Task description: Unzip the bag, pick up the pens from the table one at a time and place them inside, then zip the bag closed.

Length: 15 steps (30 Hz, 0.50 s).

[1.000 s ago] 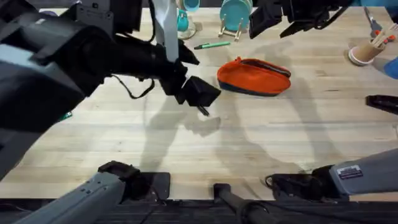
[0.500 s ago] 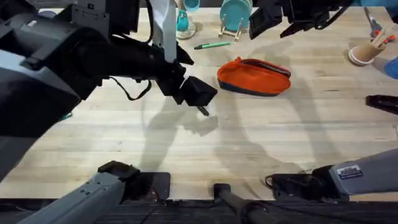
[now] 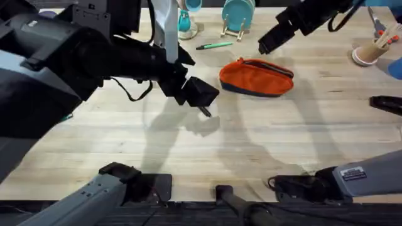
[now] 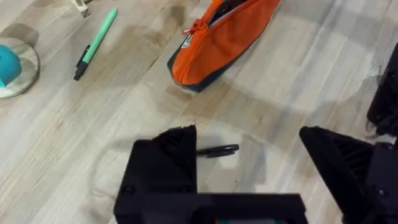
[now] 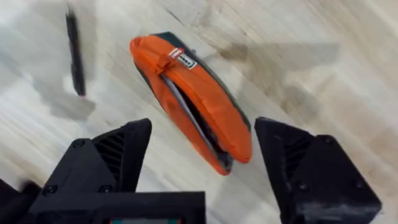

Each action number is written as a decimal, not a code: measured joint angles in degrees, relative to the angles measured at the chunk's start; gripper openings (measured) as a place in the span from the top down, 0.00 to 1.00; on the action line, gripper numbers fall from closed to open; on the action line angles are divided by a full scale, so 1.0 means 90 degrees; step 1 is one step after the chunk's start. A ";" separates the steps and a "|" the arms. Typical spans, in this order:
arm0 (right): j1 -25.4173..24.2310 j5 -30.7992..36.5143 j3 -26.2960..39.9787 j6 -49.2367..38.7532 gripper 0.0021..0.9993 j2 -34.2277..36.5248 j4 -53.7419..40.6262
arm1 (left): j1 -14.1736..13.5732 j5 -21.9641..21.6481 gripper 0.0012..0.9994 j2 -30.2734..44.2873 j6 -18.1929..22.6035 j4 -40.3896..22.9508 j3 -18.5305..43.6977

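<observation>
The orange bag [image 3: 256, 77] is lying on the light wooden table [image 3: 264, 144], and everything else is placed here relative to it. In the right wrist view the bag [image 5: 193, 99] is showing its zipper running along the top, parted along much of its length so that dark lining is peeking through, with a small white label next to the pull at one end. In the left wrist view its zipper pull [image 4: 194, 28] is sitting at the end nearest the black pen.

The green pen [image 3: 213, 45] is lying on the table beyond the bag's left end, near a teal round stand [image 3: 237, 14] at the far edge. In the left wrist view, the green pen [image 4: 95, 43] is resting well apart from the bag, its dark tip pointing away from it.

The black pen [image 4: 217, 150] is lying flat on the wood, just in front of the bag's left end. The left gripper [image 4: 249, 146] is hovering over it with its fingers spread wide, the pen lying just beside one finger [image 4: 168, 158], and nothing is being gripped. From overhead, the left gripper [image 3: 200, 99] is hanging to the left of the bag and slightly nearer the arm bases.

The right gripper [image 5: 202, 155] is hovering above the bag, its two black fingers standing wide apart and holding nothing. From overhead, it [image 3: 270, 43] is positioned just beyond the bag's far edge.

A pink cup [image 3: 370, 50] of sticks is standing well to the right of the bag.
</observation>
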 joint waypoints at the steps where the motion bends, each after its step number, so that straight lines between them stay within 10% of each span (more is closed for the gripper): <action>1: 0.0000 0.0011 0.0004 -0.0183 0.00 0.0000 -0.0008 | 0.0000 0.0001 0.00 0.0000 0.0000 0.0000 0.0000; 10: 0.0000 0.0056 0.0009 -0.1874 0.11 0.0000 -0.0026 | 0.0000 -0.0002 0.00 0.0000 0.0000 0.0000 0.0000; 15: 0.0000 0.0060 0.0011 -0.2448 0.57 0.0000 -0.0023 | 0.0000 0.0001 0.01 0.0000 0.0000 0.0000 0.0000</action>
